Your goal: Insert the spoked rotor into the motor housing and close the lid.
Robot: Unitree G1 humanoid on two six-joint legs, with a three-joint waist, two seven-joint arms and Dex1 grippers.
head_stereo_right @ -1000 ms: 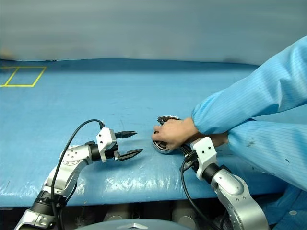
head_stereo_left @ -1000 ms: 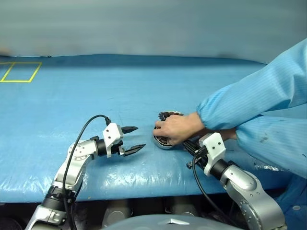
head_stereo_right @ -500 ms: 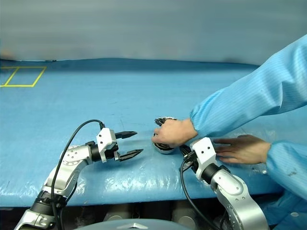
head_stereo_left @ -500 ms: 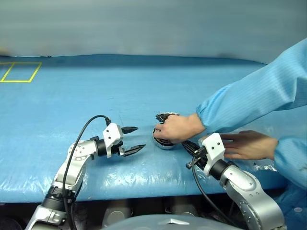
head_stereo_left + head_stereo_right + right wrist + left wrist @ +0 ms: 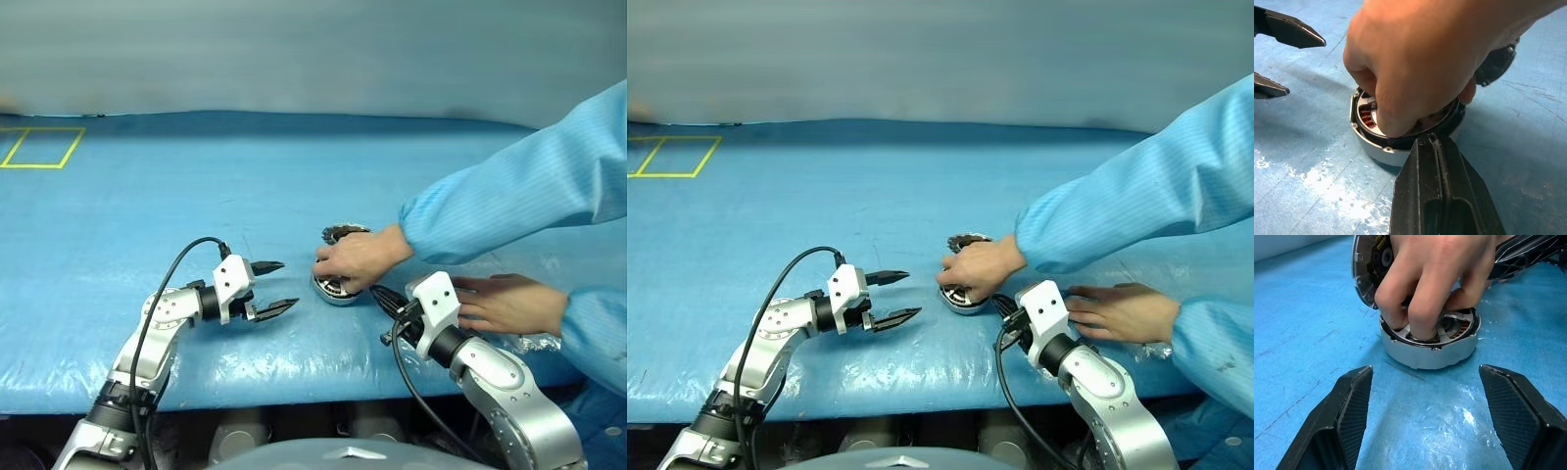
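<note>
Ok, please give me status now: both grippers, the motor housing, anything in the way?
Left gripper open, empty. Right gripper shut, empty, beside motor housing. Person's hand on the housing, fingers inside, blocking access. Second hand flat on table.

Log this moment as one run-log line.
left gripper: jaws open, empty | right gripper: shut | person's hand: fingers in motor housing

a person's hand (image 5: 355, 259) covers the motor housing (image 5: 336, 289) on the blue table (image 5: 196, 186); left gripper (image 5: 275, 286) open beside it, right gripper (image 5: 377, 294) shut.
</note>
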